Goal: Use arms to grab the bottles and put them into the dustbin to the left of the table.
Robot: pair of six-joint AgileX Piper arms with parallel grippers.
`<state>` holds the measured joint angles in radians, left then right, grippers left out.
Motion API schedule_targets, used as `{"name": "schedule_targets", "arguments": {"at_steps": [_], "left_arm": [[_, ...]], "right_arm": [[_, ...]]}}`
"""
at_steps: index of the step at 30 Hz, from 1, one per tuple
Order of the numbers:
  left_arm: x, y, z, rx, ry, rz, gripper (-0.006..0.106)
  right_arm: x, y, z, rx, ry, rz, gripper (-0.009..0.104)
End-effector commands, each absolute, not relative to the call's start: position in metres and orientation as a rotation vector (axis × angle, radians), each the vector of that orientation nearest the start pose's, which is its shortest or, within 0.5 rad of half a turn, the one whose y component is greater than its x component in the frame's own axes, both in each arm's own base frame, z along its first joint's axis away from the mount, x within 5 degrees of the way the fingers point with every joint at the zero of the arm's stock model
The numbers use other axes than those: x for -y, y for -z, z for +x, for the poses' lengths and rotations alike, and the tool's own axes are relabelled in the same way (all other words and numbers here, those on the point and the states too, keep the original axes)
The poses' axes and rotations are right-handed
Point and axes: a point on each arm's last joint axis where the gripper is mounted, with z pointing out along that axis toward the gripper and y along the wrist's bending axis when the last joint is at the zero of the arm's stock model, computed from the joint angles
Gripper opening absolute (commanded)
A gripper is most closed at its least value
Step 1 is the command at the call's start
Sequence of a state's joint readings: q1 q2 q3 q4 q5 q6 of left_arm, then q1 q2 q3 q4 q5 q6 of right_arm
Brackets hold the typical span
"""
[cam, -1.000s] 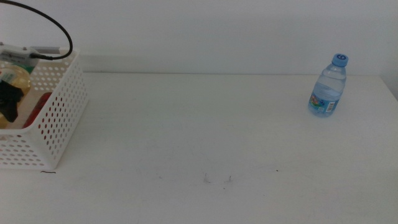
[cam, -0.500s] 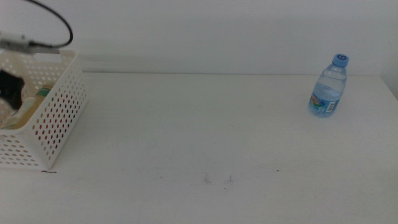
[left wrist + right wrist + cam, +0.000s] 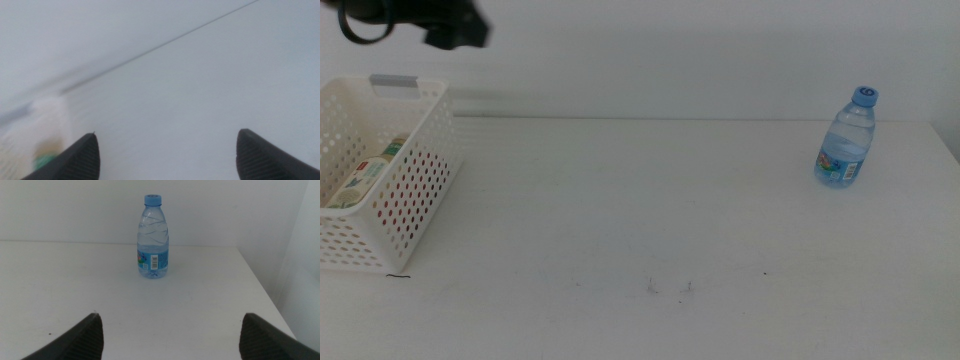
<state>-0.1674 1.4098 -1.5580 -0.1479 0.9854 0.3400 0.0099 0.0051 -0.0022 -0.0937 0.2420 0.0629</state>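
We see the left tool [image 3: 165, 155] spread empty above the dustbin [image 3: 415, 195]; the right tool [image 3: 167, 335], also spread, faces the water bottle [image 3: 153, 237].

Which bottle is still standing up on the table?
The water bottle with the blue cap, upright near the table's far right corner. The tea bottle lies tilted inside the white dustbin.

You see a plain white table [image 3: 650, 210] flecked with a few small dark specks, and a white dustbin [image 3: 415, 195] with dotted perforated sides and a grey handle bar. Inside lies a pale-yellow tea bottle [image 3: 360, 180] with a green label. The water bottle [image 3: 847, 140] is clear with a blue cap and a blue label.
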Motion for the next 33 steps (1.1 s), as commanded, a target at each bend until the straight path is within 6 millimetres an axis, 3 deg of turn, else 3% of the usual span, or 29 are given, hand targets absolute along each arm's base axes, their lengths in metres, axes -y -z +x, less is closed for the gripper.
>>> {"name": "schedule_targets", "arguments": {"at_steps": [1,7,11,14,22,33], "left_arm": [[0.081,-0.438,0.265,-2.155,0.150,0.630,0.094],[0.114,-0.470,0.204,-1.997,0.304,0.792,0.094],[0.113,-0.486,0.159,-1.935,0.373,0.866,0.094],[0.104,-0.495,0.140,-1.891,0.381,0.870,0.094],[0.083,-0.501,0.119,-1.881,0.270,0.877,0.094],[0.084,-0.509,0.122,-1.788,0.267,0.827,0.094]], "right_arm": [[0.002,-0.192,0.056,-1.714,0.048,-0.020,0.092],[0.002,-0.192,0.056,-1.714,0.048,-0.020,0.092],[0.002,-0.192,0.056,-1.714,0.048,-0.020,0.092],[0.002,-0.192,0.056,-1.714,0.048,-0.020,0.092],[0.002,-0.192,0.056,-1.714,0.048,-0.020,0.092],[0.002,-0.192,0.056,-1.714,0.048,-0.020,0.092]]}}
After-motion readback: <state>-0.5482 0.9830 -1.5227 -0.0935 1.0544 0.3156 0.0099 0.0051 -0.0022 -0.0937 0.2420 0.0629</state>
